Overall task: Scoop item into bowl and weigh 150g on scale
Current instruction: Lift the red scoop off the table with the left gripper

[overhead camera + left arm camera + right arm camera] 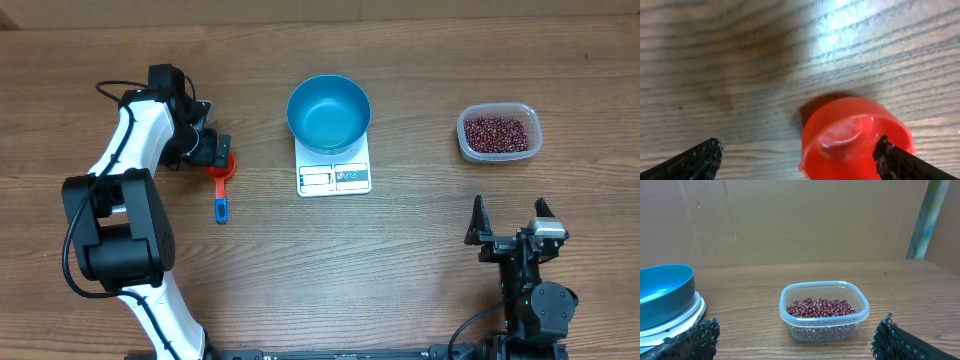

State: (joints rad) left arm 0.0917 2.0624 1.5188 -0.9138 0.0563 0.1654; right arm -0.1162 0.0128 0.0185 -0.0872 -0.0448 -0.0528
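Beans (821,308) heaped in tub (863,312); scale (334,178) partly hidden beneath bowl (328,112).

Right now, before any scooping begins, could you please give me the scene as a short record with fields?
bowl: blue, empty, standing on the scale
scale: white, middle of the table, display edge toward the robot
beans: dark red, in the clear tub, right of the scale
scoop: red cup, blue handle, lying left of the scale
left fingers: open, over the scoop's cup, no grip
right fingers: open, empty, apart from the tub, facing it
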